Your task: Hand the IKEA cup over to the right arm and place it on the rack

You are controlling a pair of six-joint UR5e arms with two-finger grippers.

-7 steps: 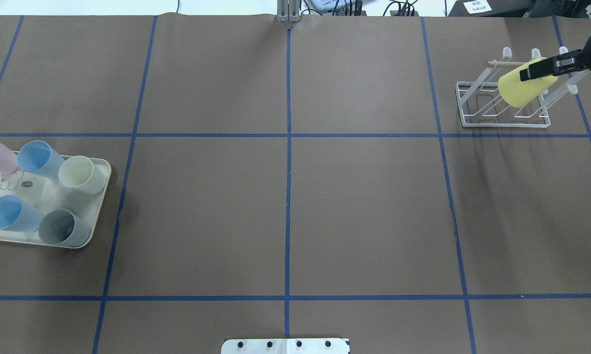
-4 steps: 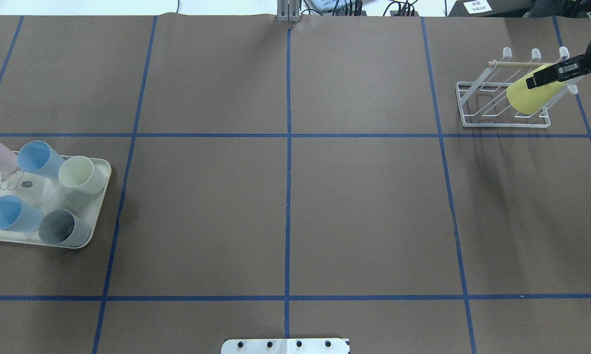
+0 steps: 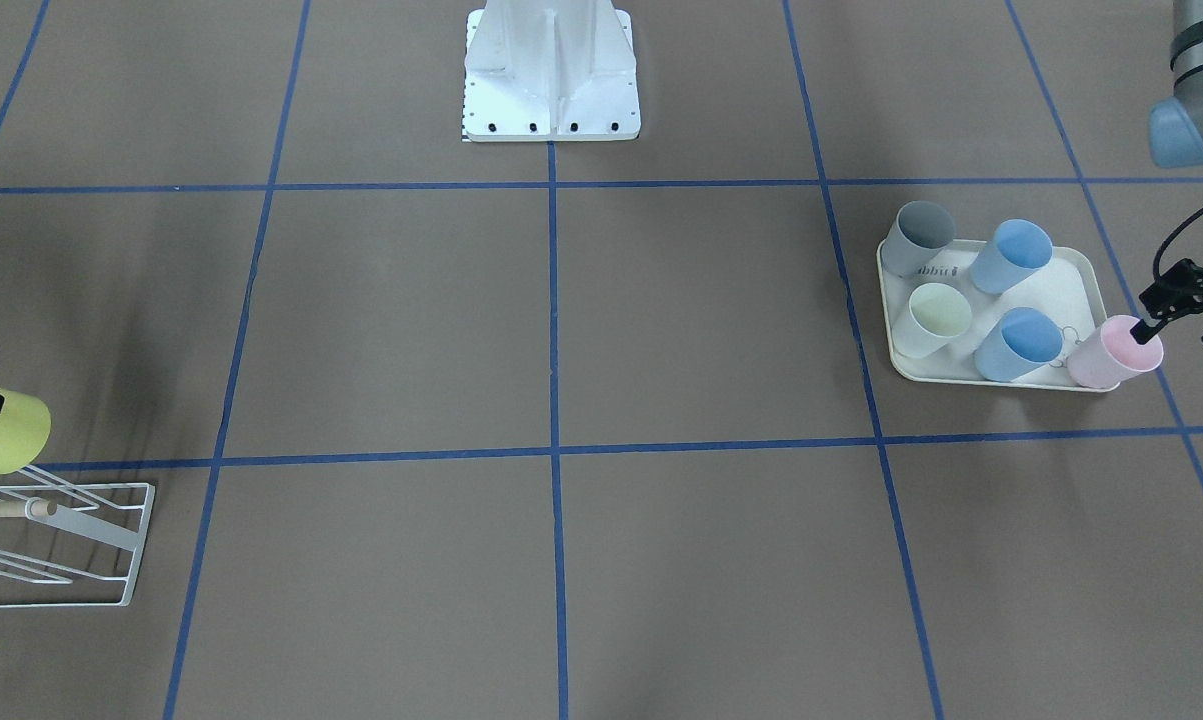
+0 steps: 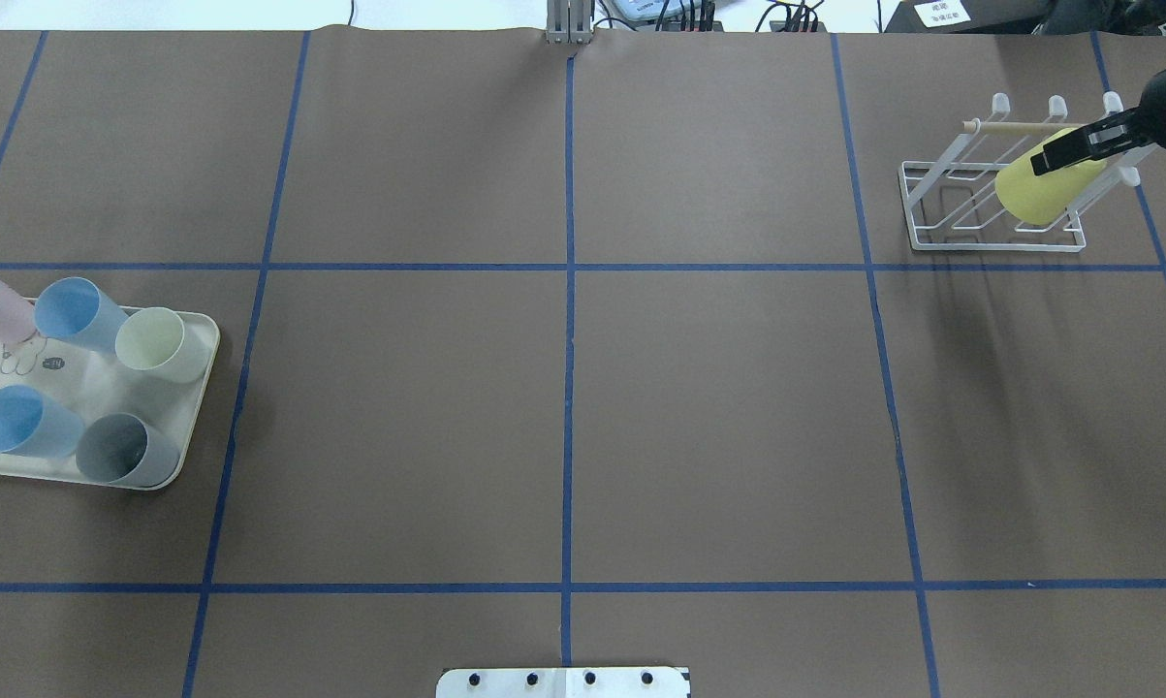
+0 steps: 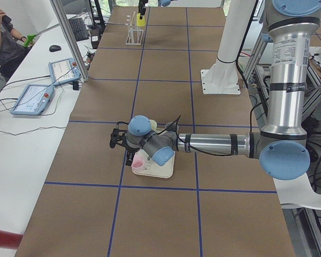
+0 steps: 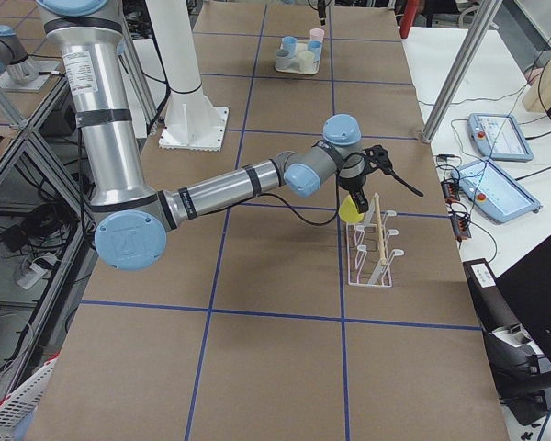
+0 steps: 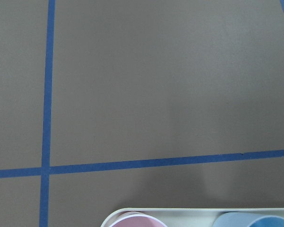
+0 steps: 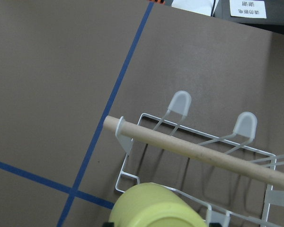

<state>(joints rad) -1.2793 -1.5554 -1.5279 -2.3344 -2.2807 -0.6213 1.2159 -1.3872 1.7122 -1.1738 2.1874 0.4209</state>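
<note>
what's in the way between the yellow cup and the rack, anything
Nothing visible. The right gripper holds the yellow cup right over the rack, whose slanted prongs carry no other cups. The wooden dowel runs along the top, behind the cup.

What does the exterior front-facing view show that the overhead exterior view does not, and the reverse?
Only the front-facing view shows the left gripper open, one finger at the pink cup's rim. Only the overhead view shows the whole rack with its three capped prongs and dowel. Both show the right gripper holding the yellow cup at the rack, and the tray.
</note>
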